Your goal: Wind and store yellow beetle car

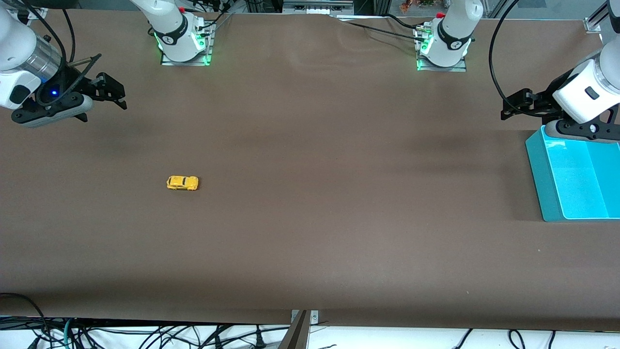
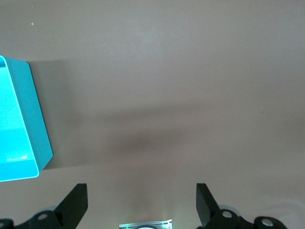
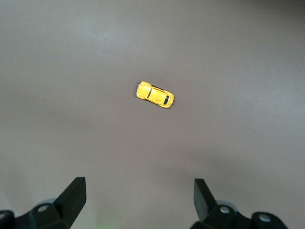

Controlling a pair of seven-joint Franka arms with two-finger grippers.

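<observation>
The yellow beetle car (image 1: 182,182) sits on its wheels on the brown table, toward the right arm's end. It also shows in the right wrist view (image 3: 155,95), well clear of the fingers. My right gripper (image 1: 115,95) is open and empty, up in the air above the table at the right arm's end. My left gripper (image 1: 514,106) is open and empty, up in the air beside the teal bin (image 1: 547,179). Both sets of jaws stand wide apart in the wrist views, the right gripper (image 3: 138,193) and the left gripper (image 2: 141,195).
The open teal bin stands at the left arm's end of the table; its wall shows in the left wrist view (image 2: 40,129). The two arm bases (image 1: 181,41) (image 1: 443,46) stand along the table's edge farthest from the front camera. Cables hang below the nearest edge.
</observation>
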